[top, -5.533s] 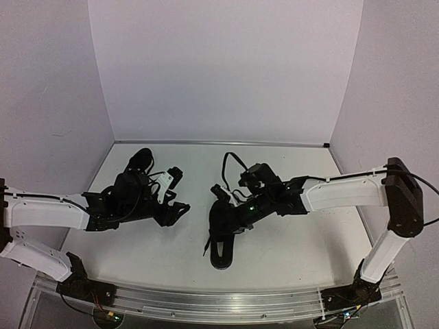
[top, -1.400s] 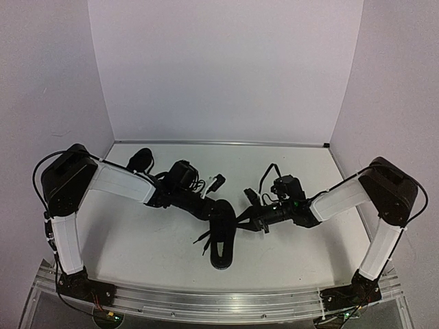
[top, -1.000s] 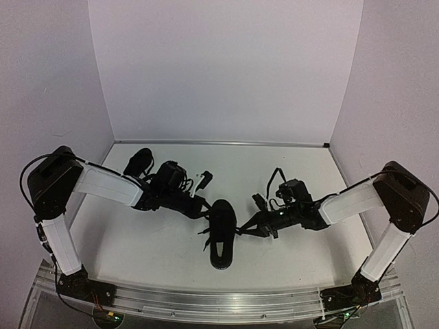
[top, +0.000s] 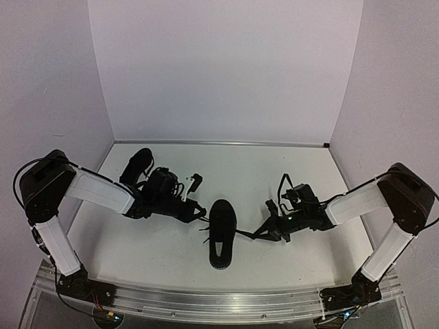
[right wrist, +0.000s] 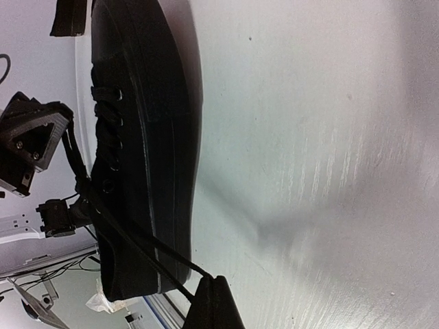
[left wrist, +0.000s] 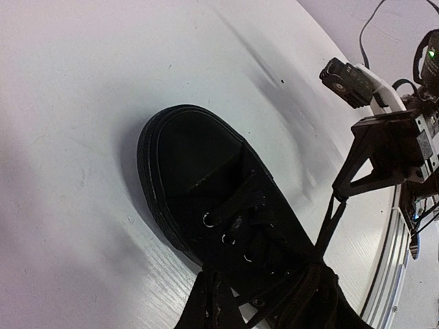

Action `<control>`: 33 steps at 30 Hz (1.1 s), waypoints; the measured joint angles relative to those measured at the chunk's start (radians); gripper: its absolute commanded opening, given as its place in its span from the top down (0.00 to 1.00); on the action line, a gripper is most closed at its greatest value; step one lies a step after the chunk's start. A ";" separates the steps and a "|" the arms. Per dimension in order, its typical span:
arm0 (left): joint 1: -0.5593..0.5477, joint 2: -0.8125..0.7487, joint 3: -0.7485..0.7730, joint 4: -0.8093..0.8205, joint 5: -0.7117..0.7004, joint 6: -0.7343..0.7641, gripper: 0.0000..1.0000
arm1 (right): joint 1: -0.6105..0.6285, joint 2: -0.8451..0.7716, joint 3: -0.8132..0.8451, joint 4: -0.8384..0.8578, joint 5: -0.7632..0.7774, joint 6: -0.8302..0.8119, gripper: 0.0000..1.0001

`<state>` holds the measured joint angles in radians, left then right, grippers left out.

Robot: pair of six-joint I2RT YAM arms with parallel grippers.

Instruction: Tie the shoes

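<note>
**Both arms draw apart and pull the laces of the middle shoe tight**

The desk [top: 274, 178] carries both shoes. The left arm [top: 96, 188] and right arm [top: 357, 202] have drawn slightly apart over the last second, having been close beside the middle shoe [top: 221, 233] before that. That shoe lies near the front edge, toe toward the back. The other shoe [top: 139, 163] sits untouched at the back left corner.

The left pincer [top: 197, 212] is closed on the left lace [top: 204, 221]. The right pincer [top: 266, 231] is closed on the right lace [top: 248, 233]. Each lace now runs straight from the shoe to its pincer. I read this as cinching a crossing or knot, and the bow does not look finished.

From above, the laces are thin dark lines and the grip is hard to make out. The left wrist view shows the eyelets [left wrist: 225, 238] and the right lace [left wrist: 328, 226] rising taut to the right pincer [left wrist: 341, 190]. The right wrist view shows the shoe [right wrist: 137, 151] side-on, with the right lace [right wrist: 147, 250] clamped in that pincer's own tips [right wrist: 209, 291]. The left pincer [right wrist: 62, 133] holds its lace beyond the shoe. No view shows whether a loop or a plain end is held.
</note>
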<state>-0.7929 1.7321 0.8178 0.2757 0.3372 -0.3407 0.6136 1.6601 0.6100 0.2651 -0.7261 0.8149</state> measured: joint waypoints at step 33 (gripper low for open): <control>0.052 0.029 0.027 0.066 0.126 -0.080 0.33 | -0.019 0.043 0.164 -0.155 -0.040 -0.112 1.00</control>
<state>-0.7405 1.7611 0.8449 0.3419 0.4630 -0.4210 0.5941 1.7031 0.7738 0.1096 -0.7657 0.7029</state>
